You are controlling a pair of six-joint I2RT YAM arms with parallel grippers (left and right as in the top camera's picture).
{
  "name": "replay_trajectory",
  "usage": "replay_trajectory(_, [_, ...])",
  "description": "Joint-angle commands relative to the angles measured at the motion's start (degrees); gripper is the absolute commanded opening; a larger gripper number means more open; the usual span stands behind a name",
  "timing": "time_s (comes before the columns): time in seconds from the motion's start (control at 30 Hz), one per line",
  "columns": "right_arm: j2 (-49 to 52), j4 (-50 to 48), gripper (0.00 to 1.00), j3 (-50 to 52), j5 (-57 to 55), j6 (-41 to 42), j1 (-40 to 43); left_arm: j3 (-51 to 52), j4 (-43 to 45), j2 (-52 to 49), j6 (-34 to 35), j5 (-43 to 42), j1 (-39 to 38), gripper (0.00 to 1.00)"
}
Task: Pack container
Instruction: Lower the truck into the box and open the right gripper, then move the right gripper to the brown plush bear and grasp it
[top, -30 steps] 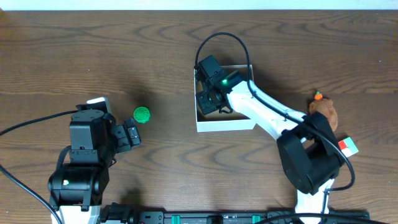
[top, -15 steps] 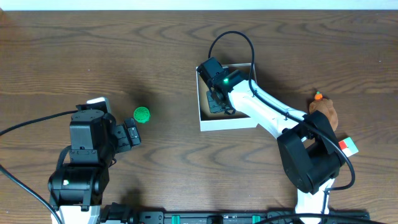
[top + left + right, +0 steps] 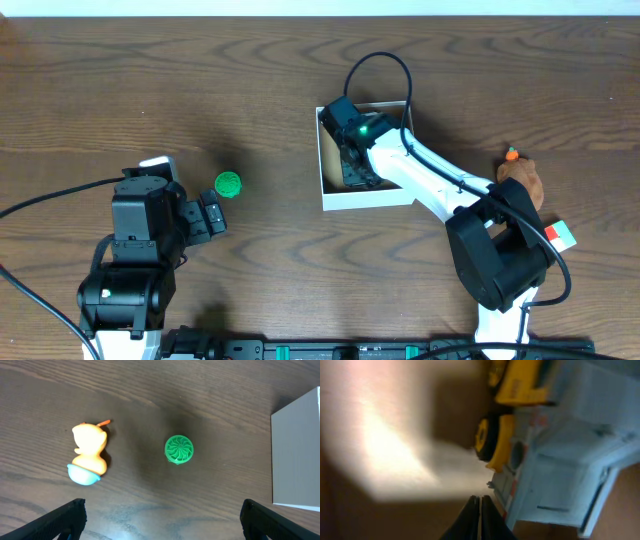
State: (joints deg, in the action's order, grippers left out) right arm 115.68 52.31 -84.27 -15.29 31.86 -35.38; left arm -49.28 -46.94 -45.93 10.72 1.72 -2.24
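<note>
right gripper (image 3: 479, 510), clenched on nothing, sits in the mid-table box (image 3: 365, 201) beside a packed truck (image 3: 560, 460); left gripper (image 3: 162, 512) gapes toward the green ball (image 3: 178, 449).

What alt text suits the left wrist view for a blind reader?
A small green ridged toy sits mid-frame on a dark wooden table, a yellow duck-like toy lying to its left and the white container at the right edge. The left end effector hangs open above.
</note>
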Motion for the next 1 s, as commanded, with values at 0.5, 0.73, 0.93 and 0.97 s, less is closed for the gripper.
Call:
replay_trajectory(0.5, [-0.07, -0.24, 0.1, -0.26, -3.02, 2.84, 0.28, -1.14, -0.2, -0.04, 0.55, 0.28, 0.2, 0.98])
replay_trajectory(0.73, [-0.07, -1.4, 0.2, -0.26, -5.95, 3.21, 0.59, -1.14, -0.2, -0.04, 0.55, 0.28, 0.2, 0.98])
replay_trajectory(0.93, [-0.07, -1.88, 0.21, -0.26, -3.58, 1.11, 0.2, -1.14, -0.2, -0.04, 0.55, 0.28, 0.2, 0.98])
replay_trajectory(0.97, [-0.07, -1.92, 0.21, -0.26, -3.32, 0.76, 0.11, -1.14, -0.2, -0.04, 0.55, 0.28, 0.2, 0.98])
